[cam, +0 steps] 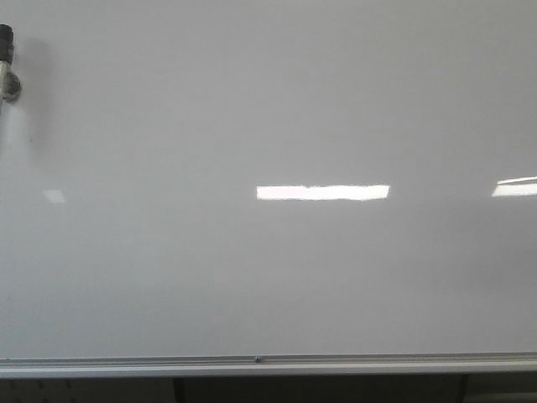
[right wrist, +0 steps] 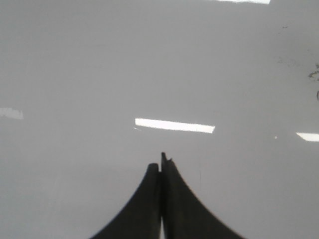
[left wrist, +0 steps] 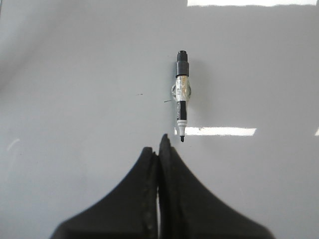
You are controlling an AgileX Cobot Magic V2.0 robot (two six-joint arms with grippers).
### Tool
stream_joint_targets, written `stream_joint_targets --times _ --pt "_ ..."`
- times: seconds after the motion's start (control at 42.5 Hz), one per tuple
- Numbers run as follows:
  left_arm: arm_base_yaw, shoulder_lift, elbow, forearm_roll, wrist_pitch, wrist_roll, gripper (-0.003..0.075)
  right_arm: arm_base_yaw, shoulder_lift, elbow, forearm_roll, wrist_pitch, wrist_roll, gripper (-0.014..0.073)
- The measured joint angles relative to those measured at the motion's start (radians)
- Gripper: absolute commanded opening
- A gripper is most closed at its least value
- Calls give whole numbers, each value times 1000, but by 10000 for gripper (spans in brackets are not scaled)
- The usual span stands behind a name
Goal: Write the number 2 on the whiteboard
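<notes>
The glossy white-grey whiteboard [cam: 268,109] fills the front view, with its silver bottom rail [cam: 268,363] below. No number 2 shows on it. A black-capped marker [left wrist: 182,94] is fixed upright on the board; it also shows at the far left edge of the front view [cam: 6,63]. My left gripper [left wrist: 159,145] is shut and empty, its tips just short of the marker's bare tip. My right gripper [right wrist: 160,165] is shut and empty, facing bare board [right wrist: 99,74]. Neither gripper shows in the front view.
Bright rectangular light reflections [cam: 323,192] lie across the board. Faint dark smudges [right wrist: 314,74] sit at the edge of the right wrist view. Two tiny dark marks [left wrist: 140,94] lie beside the marker.
</notes>
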Motion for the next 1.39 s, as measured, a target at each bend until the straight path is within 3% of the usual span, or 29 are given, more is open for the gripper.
stream_joint_targets --times 0.353,0.565,0.824,1.106,1.388 --pt "0 0 0 -24 -111 0 -20 0 0 0 2 -10 0 -70" --pt "0 0 -7 -33 -118 -2 -20 0 0 -29 76 30 0 -70" --pt "0 5 -231 -29 34 -5 -20 0 20 -258 86 206 0 -70" --pt "-2 173 -509 -3 249 -5 -20 0 220 -501 86 396 0 -70" --pt "-4 350 -598 -3 357 -5 -20 0 405 -589 78 456 0 -70"
